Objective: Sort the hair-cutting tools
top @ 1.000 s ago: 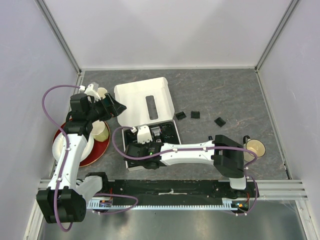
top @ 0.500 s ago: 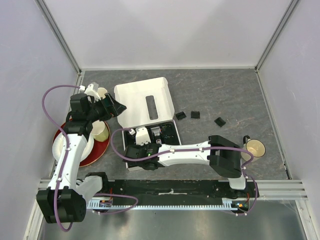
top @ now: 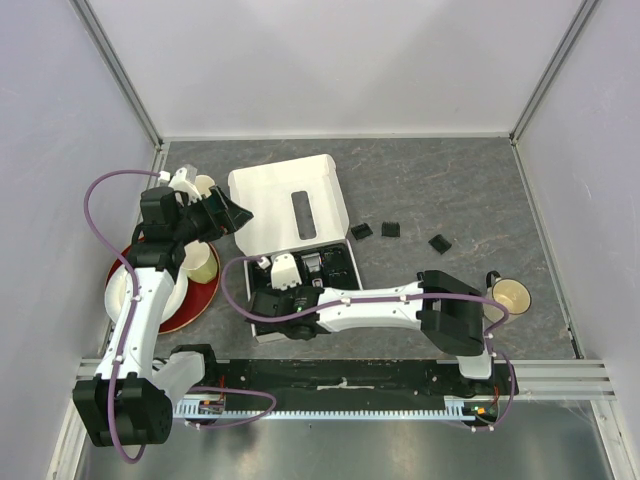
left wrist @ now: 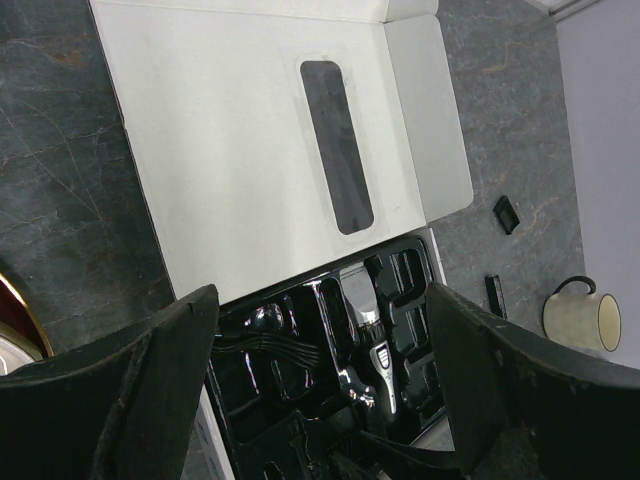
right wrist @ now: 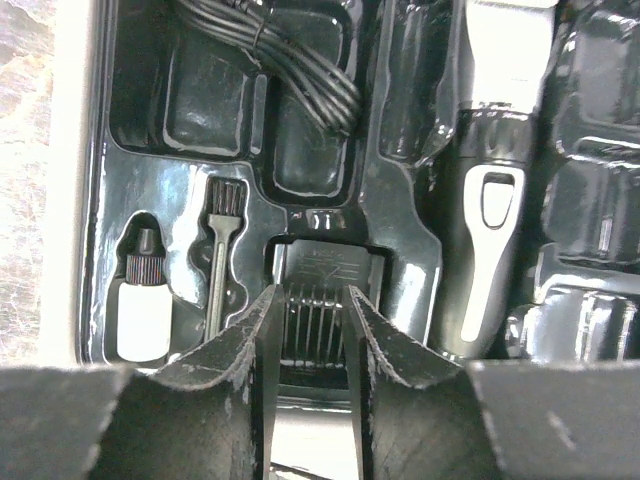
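Several tools sit in the black tray (right wrist: 140,120). In the right wrist view, from left to right, these are a white bottle (right wrist: 143,315), a small brush (right wrist: 218,255) lying in its slot, a toothed black comb guard (right wrist: 318,285) in a square pocket, and the clipper (right wrist: 490,190). The clipper has a silver body with a black neck and lies lengthwise at 3 o'clock from the guard. Three loose guards (top: 390,229) lie on the grey bench (top: 450,180) at about 2 o'clock from the tray, apart from it.

Over the red plate (top: 205,290) the left arm stands folded. Its fingers (left wrist: 150,390) are spread wide with nothing between them and aim toward the open white lid (left wrist: 260,130) and the tray, at 3 o'clock from them. The right arm stretches across the bench toward 9 o'clock, with its wrist above the tray. Its fingers (right wrist: 240,350) stand a narrow gap apart astride the comb guard's teeth; I cannot tell whether they grip it.
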Robot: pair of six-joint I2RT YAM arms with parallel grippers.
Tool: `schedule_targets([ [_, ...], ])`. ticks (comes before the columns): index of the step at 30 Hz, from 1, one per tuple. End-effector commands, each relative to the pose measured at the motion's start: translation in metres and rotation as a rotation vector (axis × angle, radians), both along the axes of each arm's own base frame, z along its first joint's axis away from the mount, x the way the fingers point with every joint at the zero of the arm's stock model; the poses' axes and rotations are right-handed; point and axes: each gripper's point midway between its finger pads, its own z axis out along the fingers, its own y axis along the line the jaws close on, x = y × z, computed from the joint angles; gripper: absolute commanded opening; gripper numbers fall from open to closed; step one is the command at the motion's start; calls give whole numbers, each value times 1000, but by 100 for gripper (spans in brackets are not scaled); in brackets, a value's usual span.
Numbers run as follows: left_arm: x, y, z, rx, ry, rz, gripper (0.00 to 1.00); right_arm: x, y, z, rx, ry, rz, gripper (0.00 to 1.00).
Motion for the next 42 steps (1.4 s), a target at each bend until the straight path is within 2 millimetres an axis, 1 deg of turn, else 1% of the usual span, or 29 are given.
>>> schedule_targets([
  [1, 4, 2, 5, 10, -29, 0, 90, 18, -10, 57, 68, -98, -40, 38],
  [3, 4, 1, 5, 9, -29, -1, 90, 25, -22, 67, 56, -128, -71, 41],
  [4, 4, 1, 5, 9, -31, -2, 90, 31, -32, 79, 60, -166, -101, 42],
  [6, 3, 0, 6, 7, -34, -10, 90, 42, -52, 81, 42, -182, -146, 45],
  [7, 2, -1, 7, 5, -37, -16, 90, 46, -62, 90, 59, -190, -169, 47],
  [8, 3, -1, 7, 5, -36, -16, 90, 50, -75, 85, 43, -186, -191, 50],
  [9, 3, -1, 7, 5, -39, -16, 91, 60, -90, 84, 38, -185, -232, 51],
  [10, 3, -2, 7, 4, -39, -19, 91, 64, -101, 92, 56, -189, -255, 53],
  [11, 2, -2, 7, 3, -39, -20, 91, 67, -116, 83, 32, -183, -274, 55],
  [12, 2, -2, 7, 2, -39, -21, 91, 77, -132, 83, 27, -182, -316, 57],
  [13, 2, -3, 7, 2, -37, -23, 91, 81, -144, 87, 38, -184, -339, 62],
  [14, 2, -2, 7, 1, -37, -21, 91, 89, -165, 79, 8, -173, -382, 64],
  [15, 2, -2, 7, 0, -37, -20, 91, 92, -175, 78, 8, -167, -401, 65],
  [16, 3, -2, 6, 0, -35, -20, 91, 94, -187, 82, 20, -167, -424, 68],
  [17, 3, -2, 7, 0, -37, -20, 91, 99, -206, 72, 0, -143, -464, 68],
  [19, 3, -1, 7, 0, -37, -19, 91, 101, -225, 68, 4, -119, -498, 71],
  [20, 3, -2, 6, 1, -36, -21, 91, 102, -243, 57, -23, -96, -534, 72],
  [22, 3, -2, 7, 2, -37, -20, 91, 99, -257, 45, -32, -59, -559, 74],
  [23, 3, -2, 6, 2, -36, -21, 91, 94, -269, 33, -60, -35, -573, 74],
  [24, 3, -2, 6, 2, -36, -21, 91, 94, -280, 27, -65, -12, -600, 75],
  [25, 3, -1, 7, 2, -37, -18, 91, 93, -286, 23, -61, 3, -615, 75],
  [26, 3, -2, 5, 1, -32, -21, 91, 90, -303, 12, -85, 34, -653, 75],
  [28, 3, -2, 5, 1, -32, -19, 91, 86, -313, 0, -77, 89, -676, 75],
  [29, 3, -2, 5, -1, -30, -20, 91, 82, -327, -11, -98, 118, -699, 75],
  [31, 3, -2, 5, -1, -31, -20, 91, 80, -330, -21, -77, 157, -702, 73],
  [32, 3, -2, 5, 0, -29, -20, 91, 76, -338, -29, -86, 176, -713, 73],
  [37, 4, -2, 5, -1, -28, -18, 91, 72, -342, -46, -60, 227, -714, 69],
  [42, 3, -2, 5, 1, -29, -21, 91, 75, -343, -49, -30, 241, -711, 66],
])
